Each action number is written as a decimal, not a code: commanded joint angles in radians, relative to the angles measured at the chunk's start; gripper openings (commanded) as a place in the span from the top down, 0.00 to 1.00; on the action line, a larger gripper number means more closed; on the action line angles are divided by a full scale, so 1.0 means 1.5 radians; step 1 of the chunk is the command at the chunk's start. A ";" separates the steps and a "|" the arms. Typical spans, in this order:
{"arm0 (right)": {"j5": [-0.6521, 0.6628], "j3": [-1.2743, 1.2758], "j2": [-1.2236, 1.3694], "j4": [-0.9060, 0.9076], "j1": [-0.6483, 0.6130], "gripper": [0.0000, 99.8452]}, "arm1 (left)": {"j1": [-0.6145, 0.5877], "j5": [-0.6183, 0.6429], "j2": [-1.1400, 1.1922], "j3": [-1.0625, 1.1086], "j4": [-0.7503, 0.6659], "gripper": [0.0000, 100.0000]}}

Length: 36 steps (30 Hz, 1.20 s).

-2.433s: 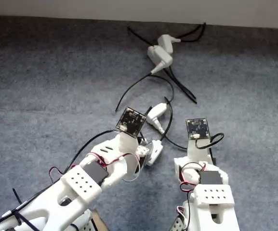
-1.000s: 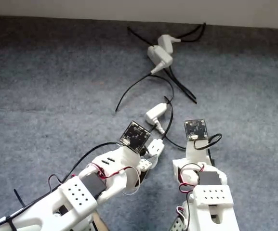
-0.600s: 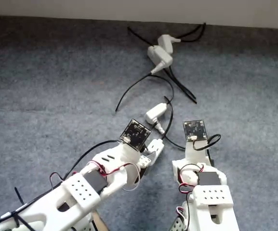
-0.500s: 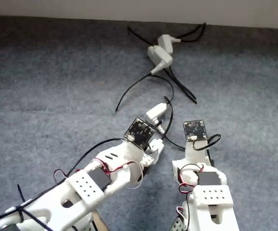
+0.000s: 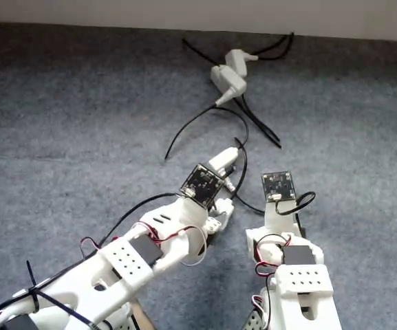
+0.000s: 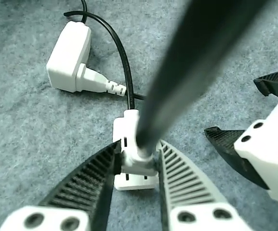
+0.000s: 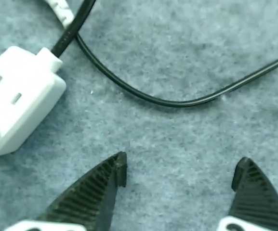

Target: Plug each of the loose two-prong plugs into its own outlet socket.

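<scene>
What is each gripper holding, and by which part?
The left gripper clamps a white plastic plug by its two sides; the right gripper, open, holds nothing.

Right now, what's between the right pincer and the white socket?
Just bare grey carpet, in the right wrist view. The right pincer is open, apart from the white socket. A black cord curls beyond them.

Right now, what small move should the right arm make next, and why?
Probably slide the right gripper over the white socket and close on it, to steady it. Its jaws stand open above bare carpet, the socket lies off to one side with its slots showing, and the left gripper clasps a white connector nearby.
</scene>
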 commanded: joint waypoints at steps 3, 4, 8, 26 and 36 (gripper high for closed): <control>0.007 -0.003 -0.009 -0.011 -0.008 0.66 | -0.012 -0.002 -0.032 -0.001 0.023 0.99; 0.007 -0.003 -0.009 -0.011 -0.008 0.66 | -0.008 -0.002 -0.049 0.010 0.023 0.99; 0.007 -0.003 -0.009 -0.011 -0.008 0.66 | 0.005 -0.004 -0.119 0.053 0.026 0.99; 0.007 -0.002 -0.009 -0.011 -0.008 0.66 | 0.032 0.000 0.068 -0.062 0.047 0.99; 0.015 0.001 -0.009 -0.011 -0.008 0.66 | 0.032 -0.004 -0.010 -0.009 0.048 0.99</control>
